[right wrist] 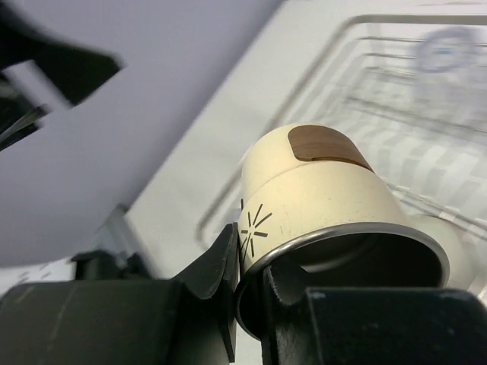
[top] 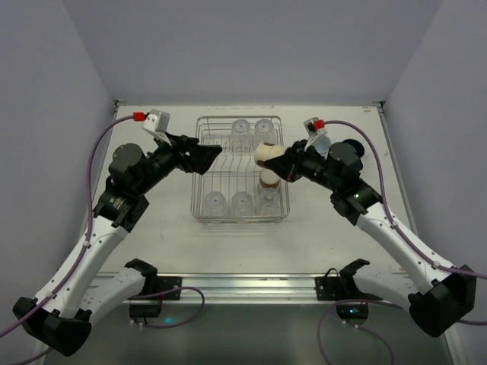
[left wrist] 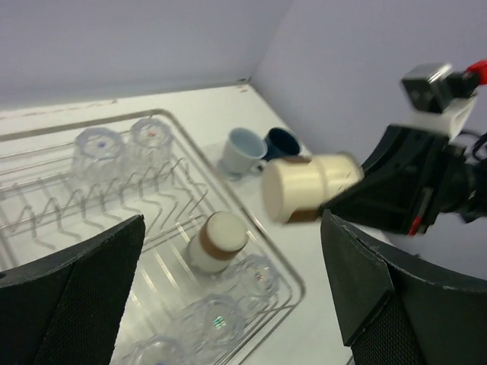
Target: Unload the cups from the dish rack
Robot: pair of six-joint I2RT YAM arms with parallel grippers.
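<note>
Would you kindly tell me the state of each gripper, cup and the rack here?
dish rack: holds six cups.
left gripper: open, empty, over the rack.
right gripper: shut on the beige cup's rim.
beige cup: lifted, lying sideways above the rack.
brown-banded cup: apparently upside down in the rack.
clear tumblers: five, standing in the rack.
pale blue cup: on the table, outside the rack.
dark blue mug: on the table beside it.

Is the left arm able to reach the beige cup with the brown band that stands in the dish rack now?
Probably yes, with care. The left gripper is open over the dish rack, and nothing stands between it and the banded cup. However, the right gripper holds another beige cup close by.
</note>
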